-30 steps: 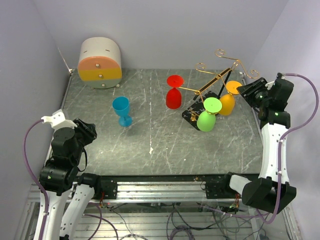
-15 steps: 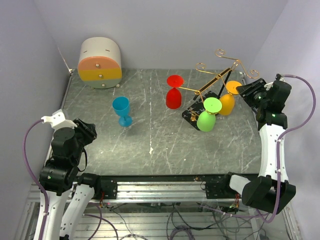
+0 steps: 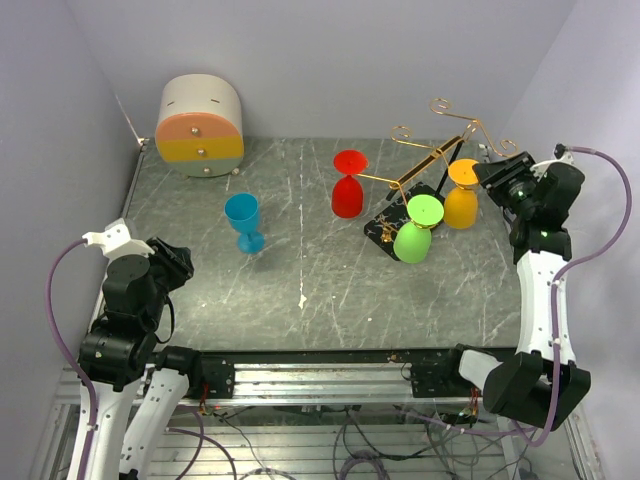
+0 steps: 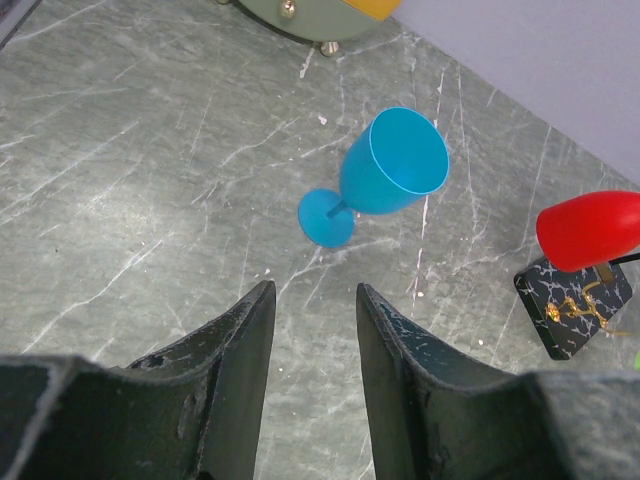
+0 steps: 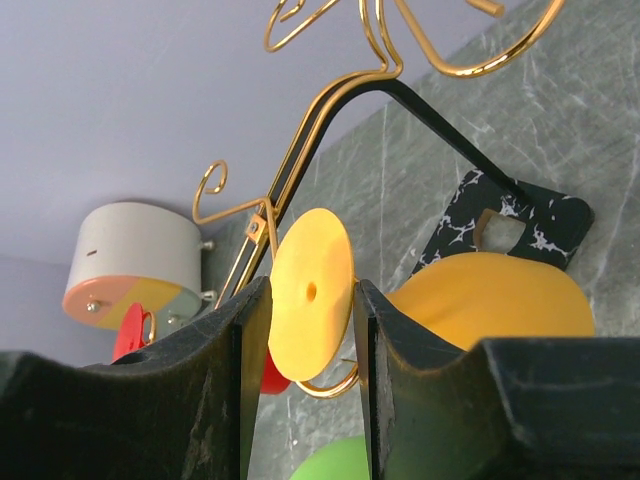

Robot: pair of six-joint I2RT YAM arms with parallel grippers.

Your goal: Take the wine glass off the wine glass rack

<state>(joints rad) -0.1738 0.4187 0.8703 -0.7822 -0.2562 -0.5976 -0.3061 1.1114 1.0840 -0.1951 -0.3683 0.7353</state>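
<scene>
The wine glass rack (image 3: 420, 165), gold wire arms on a black post and black square base, stands at the back right; it also shows in the right wrist view (image 5: 330, 120). An orange wine glass (image 3: 460, 208), a green one (image 3: 413, 238) and a red one (image 3: 348, 195) hang on it bowl down. My right gripper (image 3: 490, 172) is at the orange glass's foot. In the right wrist view my right gripper (image 5: 312, 285) has its two fingers either side of the orange foot disc (image 5: 305, 330), touching its edges. My left gripper (image 4: 312, 290) is open and empty over the table at the near left.
A blue wine glass (image 3: 243, 220) stands on the table left of the rack, ahead of the left gripper (image 4: 390, 175). A rounded white, pink and yellow drawer box (image 3: 200, 125) sits at the back left. Walls close in on both sides and at the back.
My right gripper has shifted slightly towards the rack and is closing round the orange foot. The orange glass has swung a little right and hangs straighter. The left arm has not moved.
</scene>
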